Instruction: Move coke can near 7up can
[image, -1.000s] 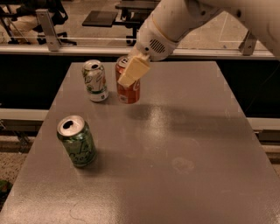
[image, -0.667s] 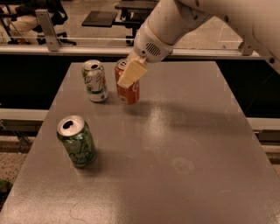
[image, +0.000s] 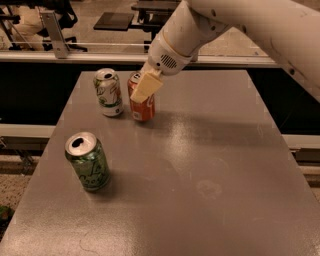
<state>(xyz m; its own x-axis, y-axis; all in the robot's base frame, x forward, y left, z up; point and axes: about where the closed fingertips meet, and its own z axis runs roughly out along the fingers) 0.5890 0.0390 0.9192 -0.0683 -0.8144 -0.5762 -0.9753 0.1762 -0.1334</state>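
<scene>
The coke can (image: 143, 106), red-orange with a silver top, stands upright on the grey table (image: 210, 150) at the back left. The 7up can (image: 109, 93), mostly white with green and red markings, stands just left of it with a narrow gap between them. My gripper (image: 145, 89) hangs from the white arm (image: 175, 42) that comes in from the upper right. It sits at the coke can's upper half and covers part of the can's top and front.
An all-green can (image: 88, 161) with an open silver top stands near the table's left edge, closer to the camera. Behind the table runs a metal rail (image: 75, 56), with furniture beyond it. The arm spans the upper right of the view.
The gripper and arm have shifted slightly left and down at the coke can. The coke can has shifted slightly left and toward the camera; the 7up can stands where it was. The green can has not moved.
</scene>
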